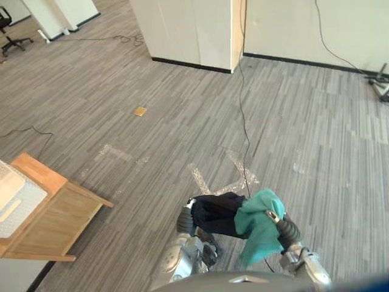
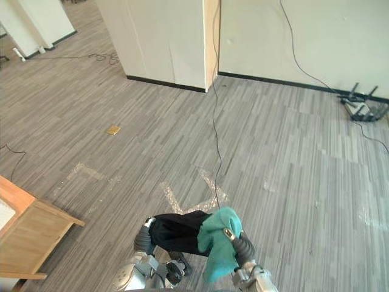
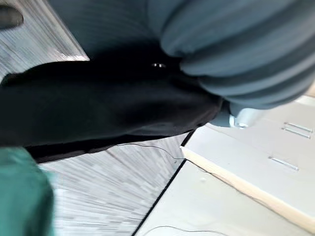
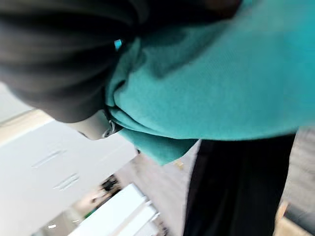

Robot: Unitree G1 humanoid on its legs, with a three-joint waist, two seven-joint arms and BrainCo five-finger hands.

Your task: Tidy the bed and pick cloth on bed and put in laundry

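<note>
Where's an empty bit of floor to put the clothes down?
Bare carpet stretches from the tape marks up to the white pillar, and wide on the right as far as the wall. It is crowded at lower left, by the wooden stand.

The black cloth (image 1: 219,213) is hanging from the left hand's fingers, with its dark ribbed cover showing. The teal cloth (image 1: 258,222) is hanging from the right hand (image 1: 286,230) likewise. The wooden stand (image 1: 55,213) is running off the picture's left edge. A small yellow patch (image 1: 140,111) is lying on the carpet (image 1: 304,140), too tiny to identify.
</note>
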